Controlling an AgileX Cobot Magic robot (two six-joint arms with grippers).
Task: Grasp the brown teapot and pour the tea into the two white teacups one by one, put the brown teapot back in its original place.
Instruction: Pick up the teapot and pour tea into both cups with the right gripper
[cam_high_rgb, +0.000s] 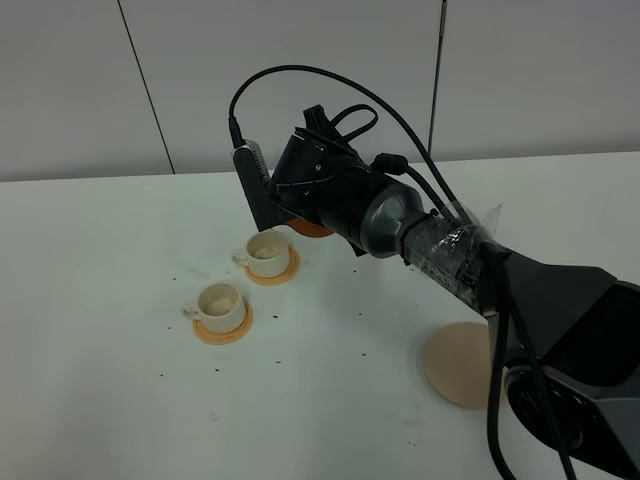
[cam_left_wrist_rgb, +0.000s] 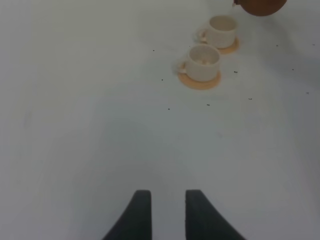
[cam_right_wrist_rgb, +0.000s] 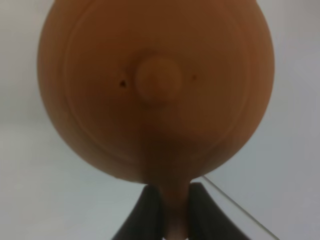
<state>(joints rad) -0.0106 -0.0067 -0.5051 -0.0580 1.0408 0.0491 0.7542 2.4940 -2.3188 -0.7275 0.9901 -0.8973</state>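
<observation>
The brown teapot (cam_right_wrist_rgb: 156, 90) fills the right wrist view, lid knob facing the camera. My right gripper (cam_right_wrist_rgb: 174, 212) is shut on its handle. From the high camera only a reddish-brown sliver of the teapot (cam_high_rgb: 305, 228) shows under the right wrist, held above the table just behind the far white teacup (cam_high_rgb: 267, 253). The near white teacup (cam_high_rgb: 219, 301) stands to the front left of it. Both cups (cam_left_wrist_rgb: 221, 31) (cam_left_wrist_rgb: 203, 61) rest on orange coasters. No tea stream shows. My left gripper (cam_left_wrist_rgb: 167, 215) is open over bare table, far from the cups. The tan disc coaster (cam_high_rgb: 458, 363) lies bare at the front right.
The right arm (cam_high_rgb: 430, 235), with its cables, stretches across the middle of the white table (cam_high_rgb: 100, 380). Small dark specks (cam_left_wrist_rgb: 168, 108) are scattered on the tabletop around the cups. A grey panelled wall (cam_high_rgb: 80, 80) stands behind the table.
</observation>
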